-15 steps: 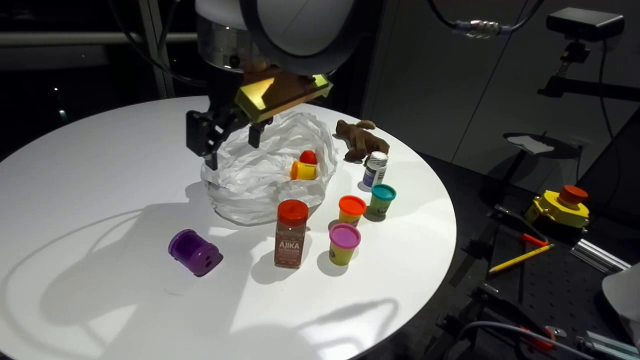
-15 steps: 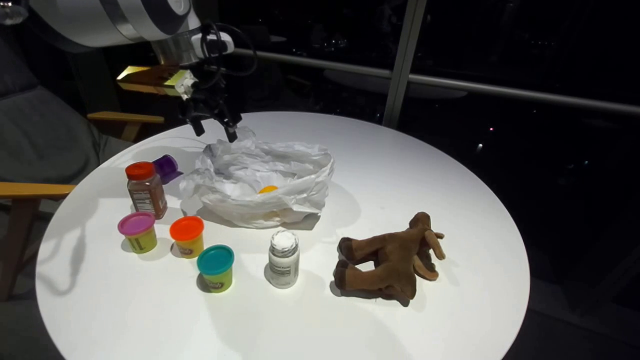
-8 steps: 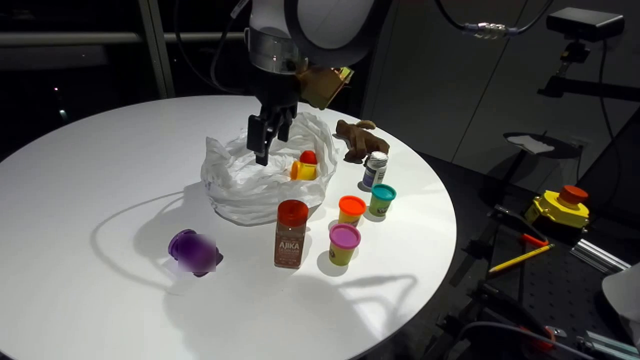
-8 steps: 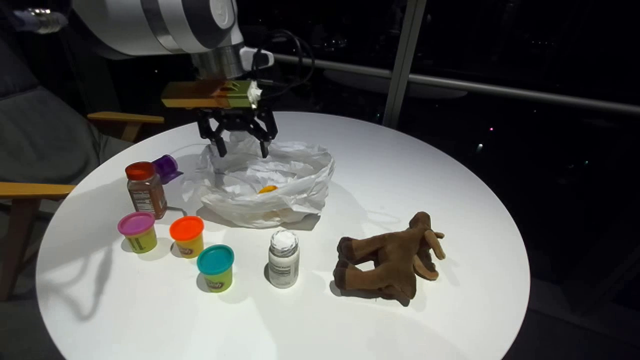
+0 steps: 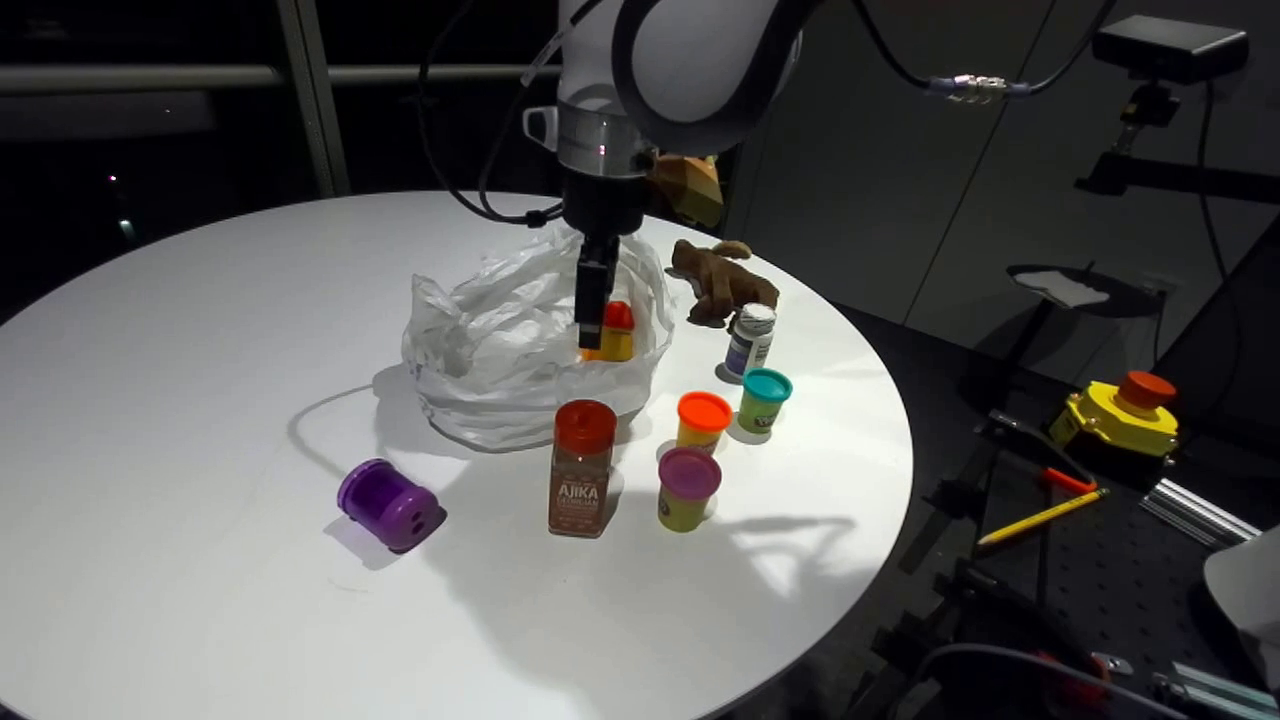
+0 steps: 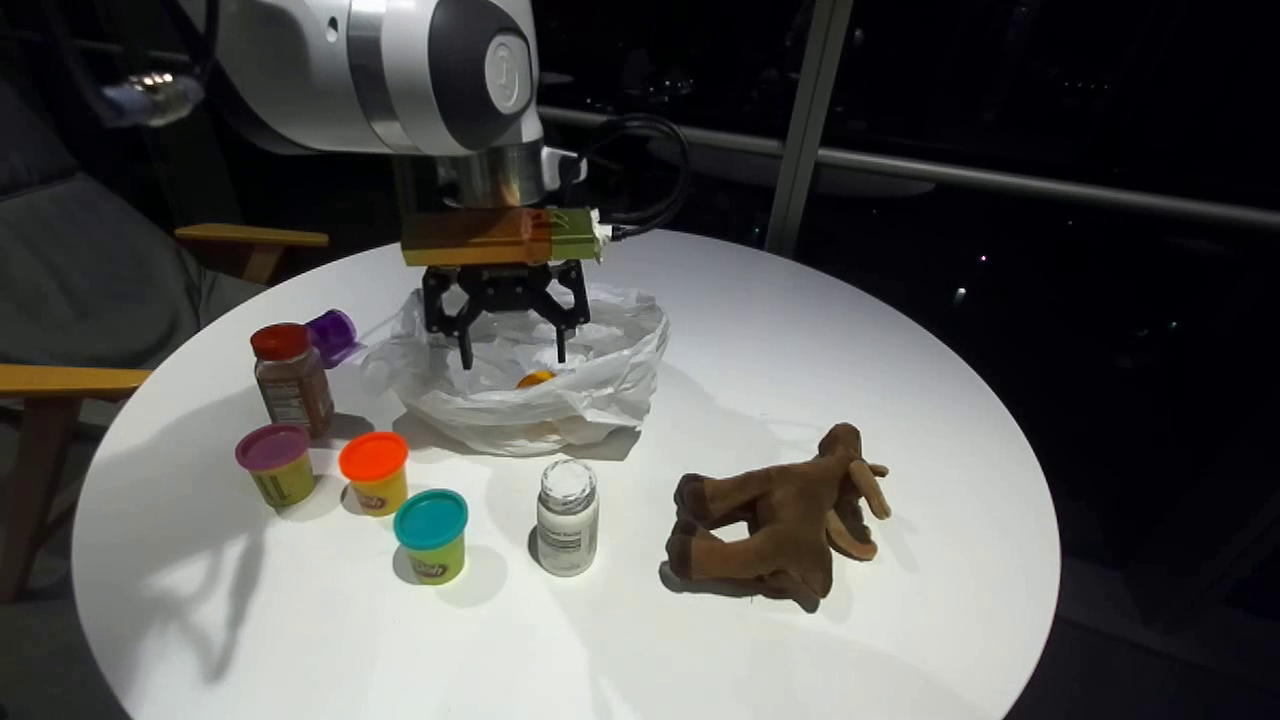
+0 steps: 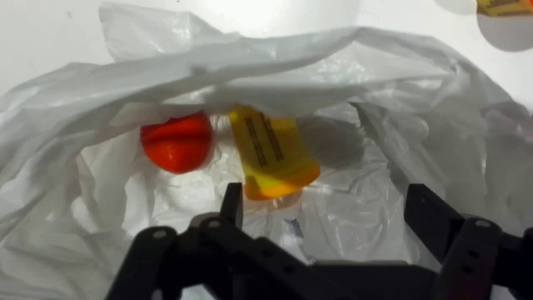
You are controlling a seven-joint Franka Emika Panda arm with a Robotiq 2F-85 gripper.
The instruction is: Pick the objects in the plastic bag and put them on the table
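The translucent white plastic bag (image 5: 500,400) lies spread open at its mouth on the round white table (image 6: 820,350). Inside it, the wrist view shows a yellow cup with an orange lid (image 7: 270,150), tipped on its side, and a rounded red piece (image 7: 179,143) beside it. My gripper (image 6: 514,362) points down over the bag's mouth. Its jaws stand wide open with nothing between them; in the wrist view the left fingertip (image 7: 232,204) appears close to the orange lid. Around the bag stand a red-lidded brown jar (image 5: 580,480), a purple cup (image 5: 388,505) and a brown plush toy (image 6: 770,520).
Near the bag are cups with pink (image 6: 275,465), orange (image 6: 375,470) and teal (image 6: 432,535) lids, plus a white bottle (image 6: 567,520). The bag's crumpled rim (image 7: 291,50) rises around its contents. A wooden-armed chair (image 6: 70,380) stands beyond the table edge.
The gripper has swung from beside the bag to over its mouth, turned and come lower. Its jaws have stayed open. The objects on the table have not moved.
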